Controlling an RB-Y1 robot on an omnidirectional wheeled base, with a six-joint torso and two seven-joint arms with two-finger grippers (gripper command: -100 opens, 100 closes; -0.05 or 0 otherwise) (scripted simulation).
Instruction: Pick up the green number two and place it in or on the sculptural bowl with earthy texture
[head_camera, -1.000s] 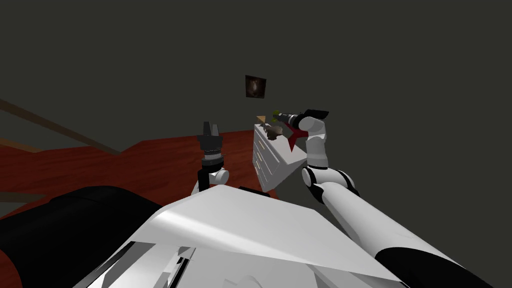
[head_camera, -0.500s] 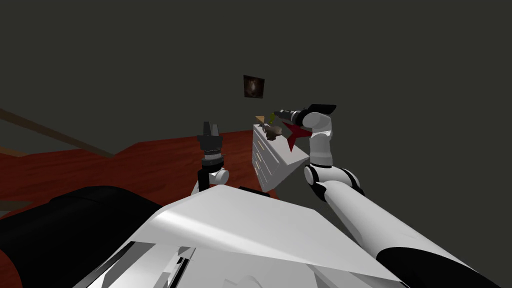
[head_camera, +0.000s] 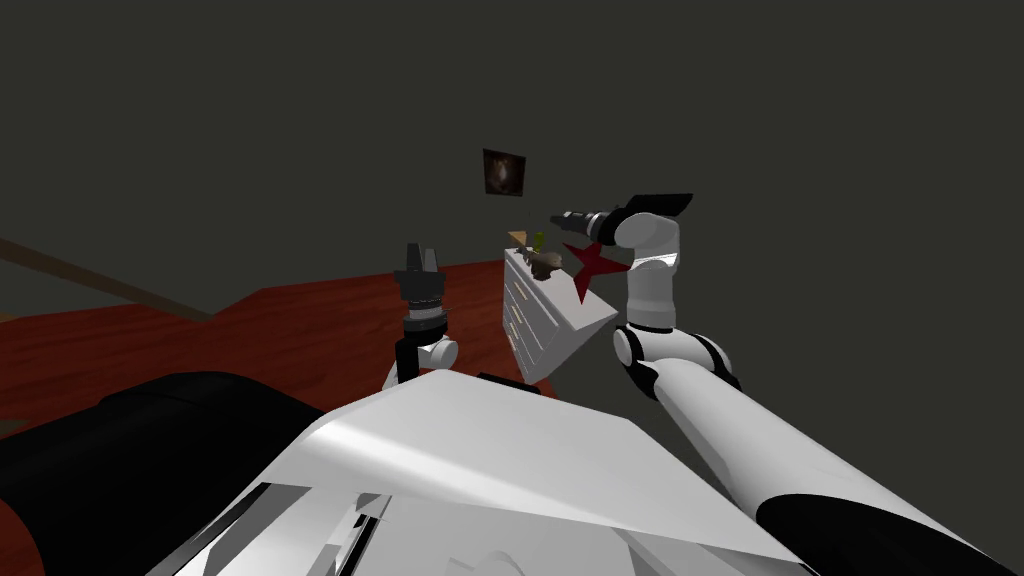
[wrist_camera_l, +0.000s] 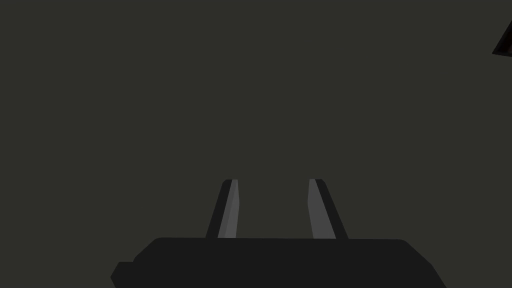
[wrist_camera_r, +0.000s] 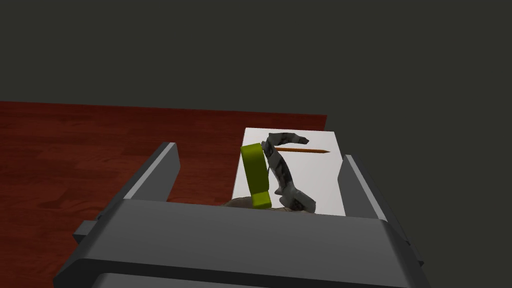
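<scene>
Now the green two (wrist_camera_r: 256, 176) stands on the bowl (head_camera: 547, 266) atop the dresser (head_camera: 558, 318), released as my right gripper (head_camera: 556, 217) rose clear, fingers apart; left gripper (wrist_camera_l: 272, 200) idle, also apart; placement looks done.

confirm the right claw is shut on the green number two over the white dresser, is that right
Not quite: the right claw is open, standing clear of the green number two on both sides, over the white dresser. The right wrist view shows it.
</scene>
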